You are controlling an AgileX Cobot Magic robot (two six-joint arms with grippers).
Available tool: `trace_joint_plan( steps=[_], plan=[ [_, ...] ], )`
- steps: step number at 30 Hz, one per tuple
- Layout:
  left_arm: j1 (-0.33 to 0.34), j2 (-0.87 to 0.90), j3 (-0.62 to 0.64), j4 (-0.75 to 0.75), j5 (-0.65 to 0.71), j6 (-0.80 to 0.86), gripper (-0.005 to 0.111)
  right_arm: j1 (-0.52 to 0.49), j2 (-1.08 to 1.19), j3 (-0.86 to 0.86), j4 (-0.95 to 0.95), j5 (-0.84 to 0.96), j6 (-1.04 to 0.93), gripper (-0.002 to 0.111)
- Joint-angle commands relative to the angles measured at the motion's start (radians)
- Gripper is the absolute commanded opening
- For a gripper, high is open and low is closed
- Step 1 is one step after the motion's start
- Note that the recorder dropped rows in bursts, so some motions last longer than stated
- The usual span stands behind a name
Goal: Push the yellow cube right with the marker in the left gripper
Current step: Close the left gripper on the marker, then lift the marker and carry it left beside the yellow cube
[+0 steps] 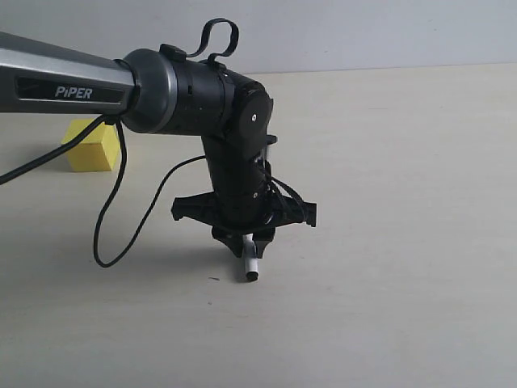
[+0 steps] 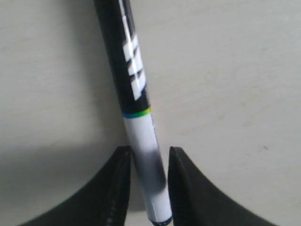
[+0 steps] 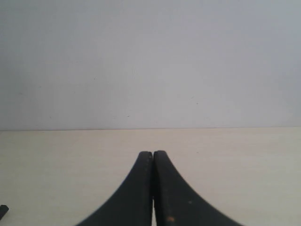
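Observation:
The yellow cube (image 1: 93, 145) sits on the pale table at the far left, partly behind the "PiPER" arm. My left gripper (image 1: 249, 245) points down at the table, right of the cube and nearer the camera, well apart from it. It is closing on the marker (image 1: 251, 265), whose white end with a dark tip pokes out just above the table. In the left wrist view the marker (image 2: 141, 136) runs from between the fingers (image 2: 188, 188) out over the table, white barrel first, then the black band. My right gripper (image 3: 153, 153) is shut and holds nothing.
A loose black cable (image 1: 113, 218) loops down from the left arm between the cube and the gripper. The pale table (image 1: 404, 202) stretches right of the gripper to a grey wall (image 3: 150, 61) at the back.

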Motion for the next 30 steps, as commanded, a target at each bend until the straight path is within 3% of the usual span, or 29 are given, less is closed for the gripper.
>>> trace_joint_plan(
  steps=[1, 11, 18, 22, 24, 28, 30],
  plan=[
    [-0.004, -0.003, -0.004, 0.007, -0.003, -0.006, 0.022, -0.006, -0.006, 0.005, 0.002, -0.011, -0.001, 0.0],
    [-0.004, -0.001, -0.004, 0.009, -0.003, -0.002, 0.022, -0.006, -0.006, 0.005, 0.002, -0.011, -0.004, 0.0],
    [-0.004, 0.034, -0.004, 0.009, -0.003, -0.002, 0.032, -0.006, -0.006, 0.005, 0.002, -0.011, -0.002, 0.0],
    [-0.004, 0.049, -0.004, 0.009, -0.019, -0.002, 0.032, -0.006, -0.006, 0.005, 0.002, -0.011, -0.004, 0.0],
    [-0.004, 0.044, -0.007, 0.009, -0.02, 0.0, 0.028, -0.006, -0.006, 0.005, 0.002, -0.011, -0.004, 0.0],
    [-0.004, 0.015, -0.019, 0.015, -0.018, 0.051, 0.004, -0.006, -0.006, 0.005, 0.002, -0.011, -0.002, 0.0],
    [0.001, -0.009, -0.025, 0.018, -0.016, 0.076, 0.0, -0.006, -0.006, 0.005, 0.002, -0.011, -0.002, 0.0]
  ],
)
